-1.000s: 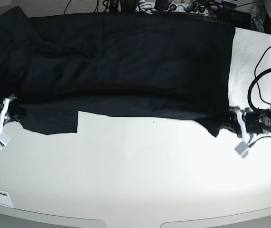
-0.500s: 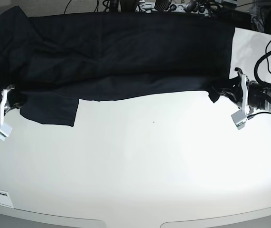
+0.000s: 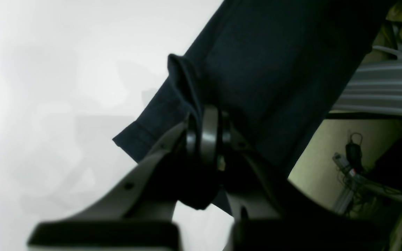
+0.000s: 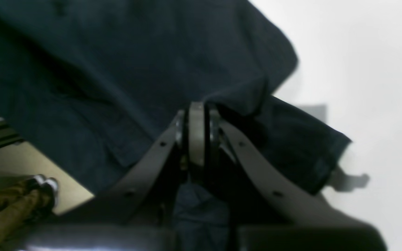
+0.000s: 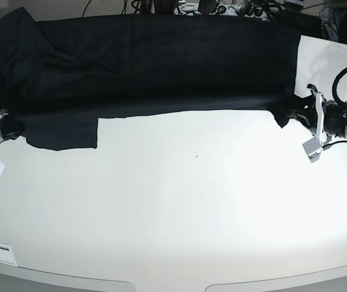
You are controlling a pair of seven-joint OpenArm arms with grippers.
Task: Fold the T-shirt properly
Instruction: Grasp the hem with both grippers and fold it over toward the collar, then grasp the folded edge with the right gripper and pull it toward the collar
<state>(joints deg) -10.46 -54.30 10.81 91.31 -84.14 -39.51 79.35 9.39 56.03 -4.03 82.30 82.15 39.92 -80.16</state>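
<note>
While the large, plain black soft-cloth T-shirt (image 5: 155, 64) lies spread across the far half of the smooth white bench (image 5: 179, 213), I hold it at both ends. My left claw (image 5: 299, 113), at the right side of the base view, is pressed together on a bunched corner of the cloth; in the left wrist view that claw (image 3: 204, 134) has its round pads clamped tight on a gathered fold of the T-shirt (image 3: 257, 69), with a hemmed edge hanging out beside the fingers over the pale surface. My right claw (image 5: 9, 128), at the left side of the base view, is likewise pinching the T-shirt near its short sleeve, which juts out toward the near side as a dark rectangle. Through the right wrist view, that claw (image 4: 196, 134) grips a ridge of dark fabric (image 4: 117, 69), and the hemmed sleeve end droops to one side above the bench (image 4: 379, 69). Between my two grips, the near edge of the garment runs almost straight across the bench. Cables (image 5: 340, 67) loop beside my left arm at the bench's edge.
</note>
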